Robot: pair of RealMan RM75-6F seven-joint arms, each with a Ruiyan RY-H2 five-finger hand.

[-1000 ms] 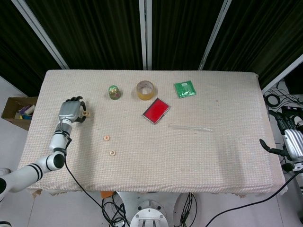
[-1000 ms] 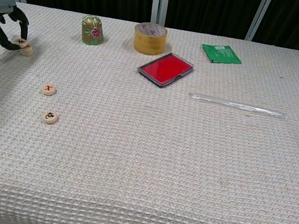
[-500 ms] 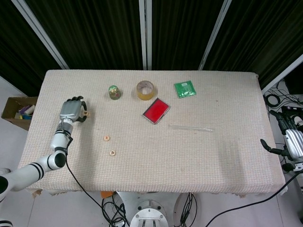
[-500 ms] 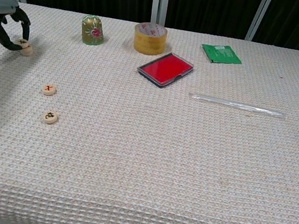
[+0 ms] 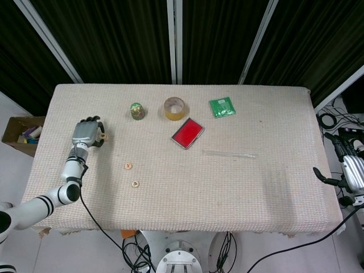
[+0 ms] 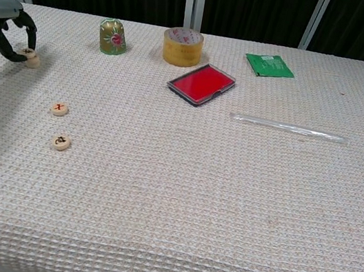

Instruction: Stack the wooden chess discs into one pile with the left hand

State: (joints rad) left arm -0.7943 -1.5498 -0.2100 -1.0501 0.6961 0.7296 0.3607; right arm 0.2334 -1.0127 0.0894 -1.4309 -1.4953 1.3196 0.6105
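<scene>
Head view: left hand [image 5: 86, 132] barely shifts vs 1 s ago, fingers curled on a disc [image 5: 103, 136] at its fingertips. Chest view: it pinches that disc; two discs [image 6: 60, 109] [image 6: 61, 142] lie well below-right, unstacked. Right hand [image 5: 343, 170] unclear.

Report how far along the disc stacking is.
Done: nothing looks finished; no full pile exists. In hand: the left robot hand has its fingertips around discs at the table's left edge, where one seems to sit on another, though that is too small to confirm. Left: two single discs, one with a red mark and one nearer the front, lie apart on the cloth.
</scene>
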